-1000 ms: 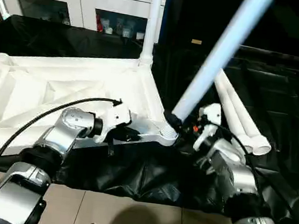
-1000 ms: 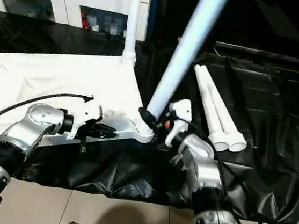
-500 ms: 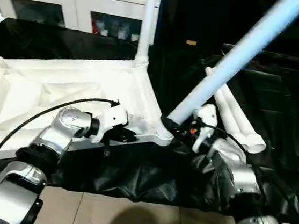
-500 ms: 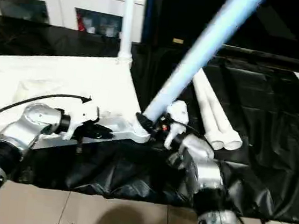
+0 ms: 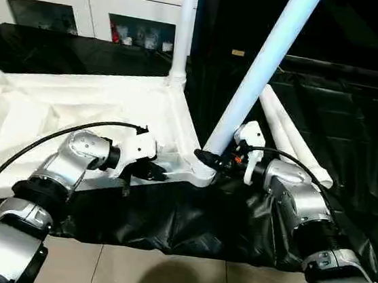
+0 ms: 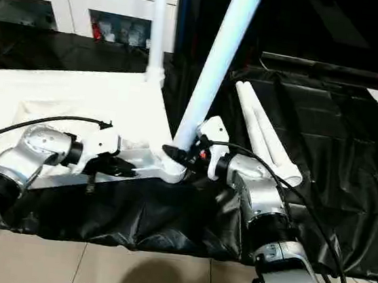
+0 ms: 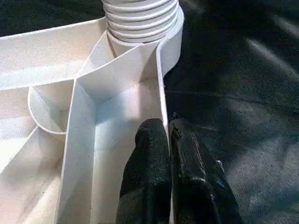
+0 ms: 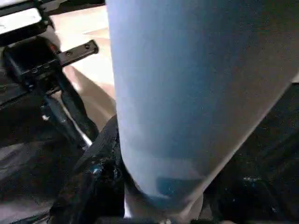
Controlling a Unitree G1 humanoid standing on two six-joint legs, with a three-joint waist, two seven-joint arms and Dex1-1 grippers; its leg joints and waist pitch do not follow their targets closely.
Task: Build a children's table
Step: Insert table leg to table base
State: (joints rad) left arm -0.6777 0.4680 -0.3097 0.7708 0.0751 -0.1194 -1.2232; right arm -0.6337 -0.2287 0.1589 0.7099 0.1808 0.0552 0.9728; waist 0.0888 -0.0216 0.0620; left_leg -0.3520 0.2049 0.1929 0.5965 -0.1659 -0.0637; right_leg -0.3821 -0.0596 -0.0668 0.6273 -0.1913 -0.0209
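The children's table top lies upside down on a black cloth. One white leg stands upright in its far right corner socket. My left gripper is shut on the top's front rim close to the near right corner socket, the rim wall pinched between its fingers. My right gripper is shut on a second leg just above its lower end. This leg leans up and to the right, and its lower end sits at the near right corner socket. Two more legs lie on the cloth at the right.
The black cloth covers the work surface and hangs over its front edge, with tiled floor below. A white cabinet with glass doors stands behind. A black cable loops over my left forearm.
The held leg has swung from a strong rightward lean to a steeper, more upright angle, its lower end staying at the corner socket. My left gripper keeps its hold on the rim.
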